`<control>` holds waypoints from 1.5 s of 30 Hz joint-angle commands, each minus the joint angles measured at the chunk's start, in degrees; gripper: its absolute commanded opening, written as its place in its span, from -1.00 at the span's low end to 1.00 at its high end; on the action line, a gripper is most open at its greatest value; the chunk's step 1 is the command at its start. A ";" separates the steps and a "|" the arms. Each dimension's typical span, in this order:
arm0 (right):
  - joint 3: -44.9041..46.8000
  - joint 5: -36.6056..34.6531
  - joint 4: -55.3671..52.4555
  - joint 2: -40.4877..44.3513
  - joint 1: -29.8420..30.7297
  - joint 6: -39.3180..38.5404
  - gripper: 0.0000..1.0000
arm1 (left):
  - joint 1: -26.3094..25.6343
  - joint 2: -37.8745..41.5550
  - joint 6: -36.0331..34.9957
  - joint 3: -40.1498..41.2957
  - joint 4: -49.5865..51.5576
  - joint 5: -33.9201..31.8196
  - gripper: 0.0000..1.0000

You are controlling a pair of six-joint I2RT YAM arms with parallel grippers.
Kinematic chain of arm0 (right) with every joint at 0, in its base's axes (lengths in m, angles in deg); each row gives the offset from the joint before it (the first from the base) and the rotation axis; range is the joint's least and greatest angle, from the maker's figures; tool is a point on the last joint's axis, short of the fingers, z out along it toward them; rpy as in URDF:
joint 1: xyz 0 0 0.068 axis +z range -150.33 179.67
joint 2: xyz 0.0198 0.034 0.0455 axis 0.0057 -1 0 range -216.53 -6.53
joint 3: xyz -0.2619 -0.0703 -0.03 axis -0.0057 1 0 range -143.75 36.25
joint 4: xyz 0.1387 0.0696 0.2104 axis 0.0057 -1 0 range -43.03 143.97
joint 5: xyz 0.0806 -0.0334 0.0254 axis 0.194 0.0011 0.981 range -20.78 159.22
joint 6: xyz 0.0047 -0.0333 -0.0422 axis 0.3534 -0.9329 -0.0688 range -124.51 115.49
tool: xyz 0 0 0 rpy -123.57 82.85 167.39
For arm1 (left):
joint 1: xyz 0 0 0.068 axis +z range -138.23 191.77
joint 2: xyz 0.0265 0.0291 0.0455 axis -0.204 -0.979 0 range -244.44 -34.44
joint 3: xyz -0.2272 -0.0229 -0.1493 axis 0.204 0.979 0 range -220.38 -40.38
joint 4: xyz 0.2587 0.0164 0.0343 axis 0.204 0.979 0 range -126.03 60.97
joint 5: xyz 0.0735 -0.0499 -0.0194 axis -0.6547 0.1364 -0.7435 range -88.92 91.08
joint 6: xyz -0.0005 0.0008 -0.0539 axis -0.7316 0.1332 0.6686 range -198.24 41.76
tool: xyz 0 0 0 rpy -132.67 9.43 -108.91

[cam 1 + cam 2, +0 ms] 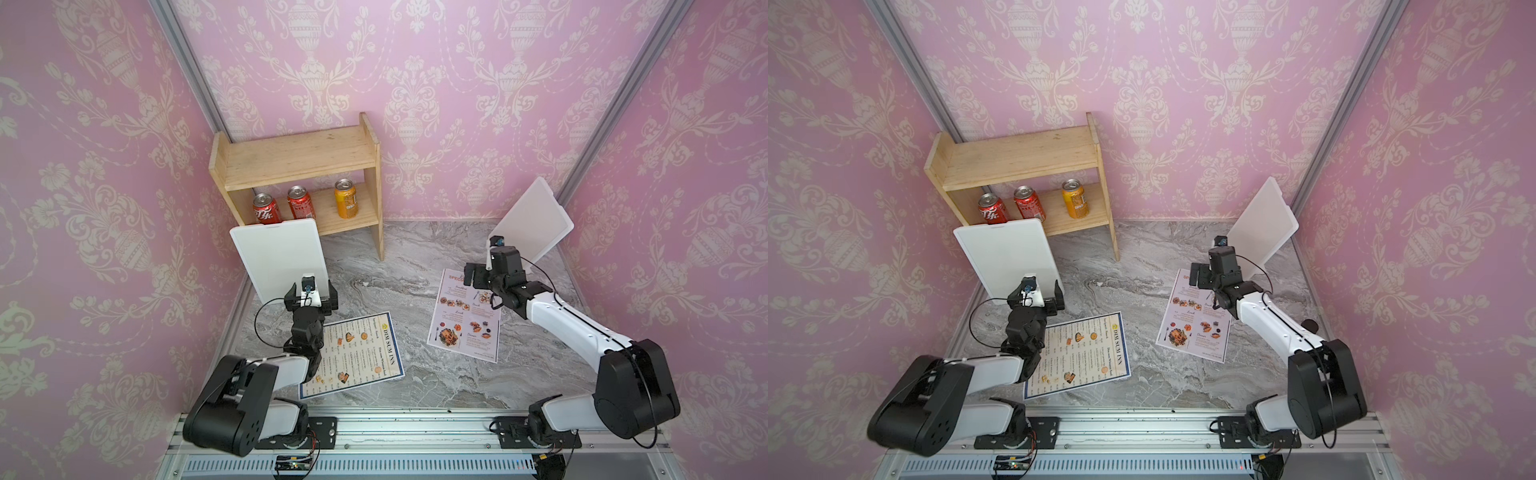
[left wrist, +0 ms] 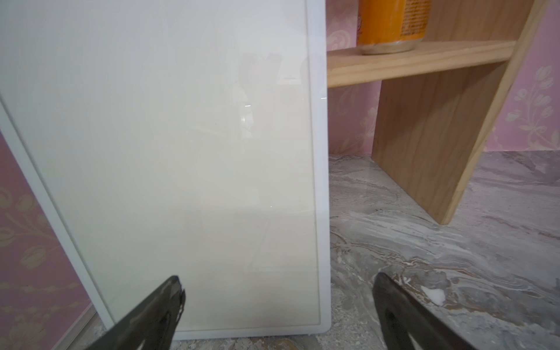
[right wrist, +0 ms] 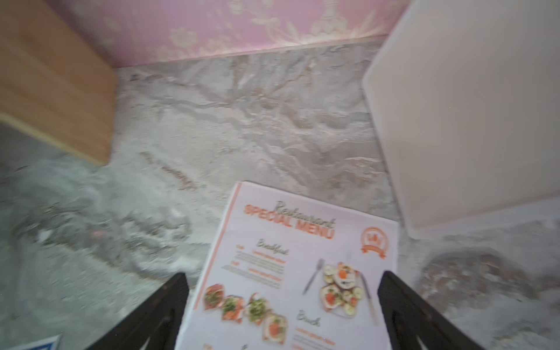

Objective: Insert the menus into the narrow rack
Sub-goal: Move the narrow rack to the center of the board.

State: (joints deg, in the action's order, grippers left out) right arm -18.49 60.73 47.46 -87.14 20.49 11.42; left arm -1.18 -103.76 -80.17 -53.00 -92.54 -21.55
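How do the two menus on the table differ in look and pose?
The Dim Sum Inn menu has a blue border; the Special Menu is pale with an orange heading. The Dim Sum Inn menu lies turned sideways, the Special Menu nearly lengthwise. Both lie flat on the marble table.

The right arm [image 1: 561, 318] partly hides the pale menu [image 1: 455, 332], the left arm [image 1: 307, 332] the blue-bordered menu [image 1: 368, 359].

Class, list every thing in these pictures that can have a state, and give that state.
DIM SUM INN menu: flat on the table.
Special menu: flat on the table.
Left white panel: standing, leaning back, empty.
Right white panel: standing, tilted.
Three cans: upright on the wooden shelf.
Left gripper: jaws open, empty.
Right gripper: jaws open, empty.
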 commanded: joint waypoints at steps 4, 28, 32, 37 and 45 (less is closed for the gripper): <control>-9.02 11.05 -1.79 -6.47 14.42 -7.18 1.00 | -0.23 24.37 12.63 -5.84 41.01 -7.39 0.99; -64.62 25.64 1.07 -54.97 27.50 -10.53 0.94 | 26.87 28.77 39.17 -13.44 55.61 26.98 0.99; -75.36 26.27 -3.08 -61.49 26.94 -11.24 0.92 | 27.30 28.39 37.25 -14.86 56.27 29.46 0.99; -87.33 28.70 -6.36 -68.61 25.88 -11.02 0.84 | 27.78 27.93 37.49 -14.69 54.69 30.72 0.99; -96.47 30.60 -4.80 -75.05 25.35 -10.32 0.77 | 28.07 27.57 37.00 -15.68 54.58 33.00 0.99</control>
State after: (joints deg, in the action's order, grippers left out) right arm -111.75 89.38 42.89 -160.74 45.93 1.25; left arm 26.30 -76.04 -43.80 -66.82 -37.24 9.00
